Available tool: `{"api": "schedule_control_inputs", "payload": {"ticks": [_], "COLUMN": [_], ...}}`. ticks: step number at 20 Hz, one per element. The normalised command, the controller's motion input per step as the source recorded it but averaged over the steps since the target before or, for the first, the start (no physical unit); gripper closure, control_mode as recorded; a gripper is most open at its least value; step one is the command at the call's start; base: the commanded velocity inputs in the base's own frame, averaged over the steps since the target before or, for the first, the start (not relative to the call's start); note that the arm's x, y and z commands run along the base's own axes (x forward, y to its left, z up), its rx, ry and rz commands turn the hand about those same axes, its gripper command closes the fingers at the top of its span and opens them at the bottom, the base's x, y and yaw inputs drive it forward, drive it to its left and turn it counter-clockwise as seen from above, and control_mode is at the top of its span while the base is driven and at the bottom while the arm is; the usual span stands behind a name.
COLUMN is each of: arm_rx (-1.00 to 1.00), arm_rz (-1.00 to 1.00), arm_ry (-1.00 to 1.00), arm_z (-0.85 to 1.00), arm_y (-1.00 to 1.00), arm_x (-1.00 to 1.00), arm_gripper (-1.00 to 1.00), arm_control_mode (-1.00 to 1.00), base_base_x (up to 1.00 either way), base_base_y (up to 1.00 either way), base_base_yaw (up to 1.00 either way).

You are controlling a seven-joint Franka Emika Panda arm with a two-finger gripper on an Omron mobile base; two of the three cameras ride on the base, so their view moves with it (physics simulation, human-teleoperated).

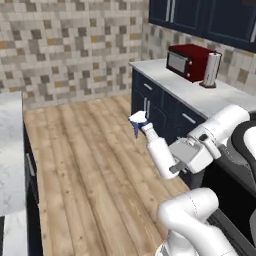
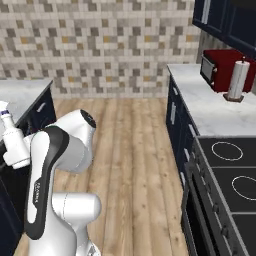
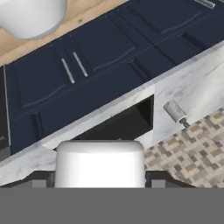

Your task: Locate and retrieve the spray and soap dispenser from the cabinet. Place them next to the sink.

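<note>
My gripper (image 1: pixel 175 166) is shut on the spray (image 1: pixel 152 145), a slim white bottle with a white nozzle and dark blue trigger, held tilted above the wooden floor. In the right base view the spray (image 2: pixel 13 144) hangs at the far left, by the marble counter's edge. In the hand view the bottle's white base (image 3: pixel 99 162) sits between my gripper's (image 3: pixel 99 183) dark fingertips. Beyond it lie the black sink (image 3: pixel 127 121) and, beside it on the white marble, the grey soap dispenser (image 3: pixel 175 111) with its dark pump. Navy cabinets are in view.
A red microwave (image 1: pixel 189 61) and a paper towel roll (image 1: pixel 212 70) stand on the right counter (image 1: pixel 200 97) over navy drawers. A black stovetop (image 2: pixel 230 175) lies at the right. Another marble counter (image 1: pixel 10 150) runs along the left. Wooden floor (image 1: pixel 90 160) lies open between them.
</note>
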Motion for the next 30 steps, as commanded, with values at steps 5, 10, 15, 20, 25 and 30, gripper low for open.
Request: {"api": "schedule_control_inputs", "payload": {"ticks": [5, 10, 15, 20, 25, 30], "arm_rx": [0.0, 0.0, 0.0, 0.0, 0.0, 0.0], "arm_rz": [0.0, 0.0, 0.0, 0.0, 0.0, 0.0], "arm_ry": [0.0, 0.0, 0.0, 0.0, 0.0, 0.0], "arm_z": [0.0, 0.0, 0.0, 0.0, 0.0, 0.0], "arm_y": [0.0, 0.0, 0.0, 0.0, 0.0, 0.0], "arm_x": [0.0, 0.0, 0.0, 0.0, 0.0, 0.0], "arm_gripper": [1.0, 1.0, 1.0, 1.0, 1.0, 1.0], "arm_control_mode": [1.0, 1.0, 1.0, 1.0, 1.0, 1.0], "base_base_x": [0.0, 0.01, 0.08, 0.0, 0.03, 0.08], "base_base_y": [0.07, 0.07, 0.08, 0.04, 0.05, 0.04], "base_base_yaw": [0.5, 0.5, 0.5, 0.5, 0.5, 0.5]}}
